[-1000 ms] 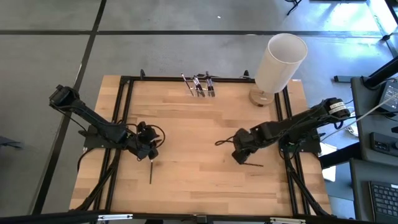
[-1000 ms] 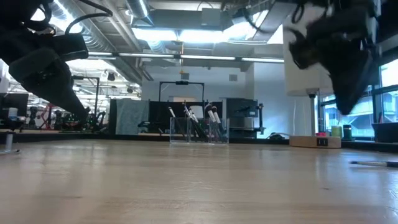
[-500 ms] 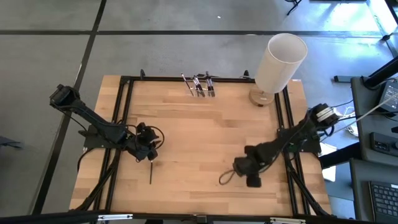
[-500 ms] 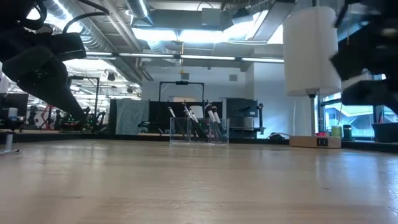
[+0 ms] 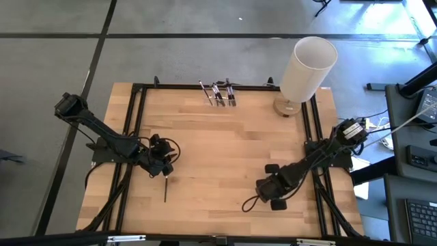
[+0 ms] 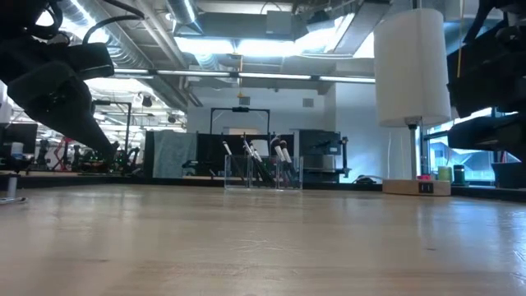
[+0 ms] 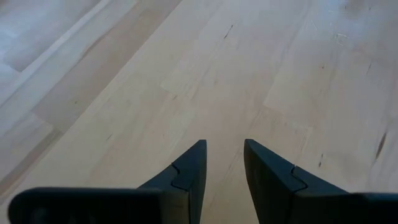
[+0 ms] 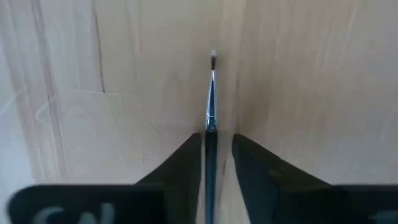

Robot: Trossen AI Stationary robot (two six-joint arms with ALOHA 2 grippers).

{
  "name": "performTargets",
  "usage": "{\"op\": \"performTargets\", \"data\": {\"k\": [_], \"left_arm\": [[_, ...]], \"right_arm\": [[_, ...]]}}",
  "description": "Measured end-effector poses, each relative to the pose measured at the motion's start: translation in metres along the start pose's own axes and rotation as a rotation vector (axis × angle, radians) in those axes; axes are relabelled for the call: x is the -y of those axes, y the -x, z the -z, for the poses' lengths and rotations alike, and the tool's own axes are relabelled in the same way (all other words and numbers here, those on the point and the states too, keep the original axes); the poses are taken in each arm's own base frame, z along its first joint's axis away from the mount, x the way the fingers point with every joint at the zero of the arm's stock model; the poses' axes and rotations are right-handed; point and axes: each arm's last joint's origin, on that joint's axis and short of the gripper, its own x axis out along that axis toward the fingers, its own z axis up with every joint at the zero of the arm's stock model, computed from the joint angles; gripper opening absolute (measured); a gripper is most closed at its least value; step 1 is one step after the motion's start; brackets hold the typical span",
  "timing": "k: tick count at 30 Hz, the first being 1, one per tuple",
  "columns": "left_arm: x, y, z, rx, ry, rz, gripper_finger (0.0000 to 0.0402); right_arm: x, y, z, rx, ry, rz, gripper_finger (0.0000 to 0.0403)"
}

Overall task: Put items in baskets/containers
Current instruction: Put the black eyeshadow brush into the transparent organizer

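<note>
My right gripper point(image 8: 217, 146) has swung to the worktop's near edge, jaws straddling a brush point(image 8: 211, 106) unpinched; closing off-centre could flick it away.

1. The table point(image 5: 225, 147) has a pale wood plank top with a black metal frame along its edges.
2. A clear holder point(image 5: 218, 101) stands at the middle of the far edge, with several brushes point(image 5: 217, 92) upright in it; in the low view its glassy walls point(image 6: 263, 174) show faintly.
3. A tall white cylinder point(image 5: 307, 68) on a tan base point(image 5: 285, 107) stands at the far right corner.
4. A thin dark brush point(image 5: 165, 188) lies flat on the left part of the top, pointing toward the near edge.
5. Another brush point(image 8: 211, 93) lies on the wood on the near right part, dark handle, silvery ferrule, small pale tip.
</note>
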Motion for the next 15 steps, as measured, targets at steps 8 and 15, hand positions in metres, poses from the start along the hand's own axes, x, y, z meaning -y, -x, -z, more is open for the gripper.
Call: {"op": "performTargets", "data": {"k": [8,15], "left_arm": [[0.0,0.0,0.0,0.0,0.0,0.0,0.0102],[0.0,0.0,0.0,0.0,-0.001,0.0,0.0102]], "right_arm": [[0.001,-0.01,-0.002,0.016,-0.088,0.078,0.0018],[0.008,-0.007,-0.011,0.065,-0.196,0.114,0.0024]]}}
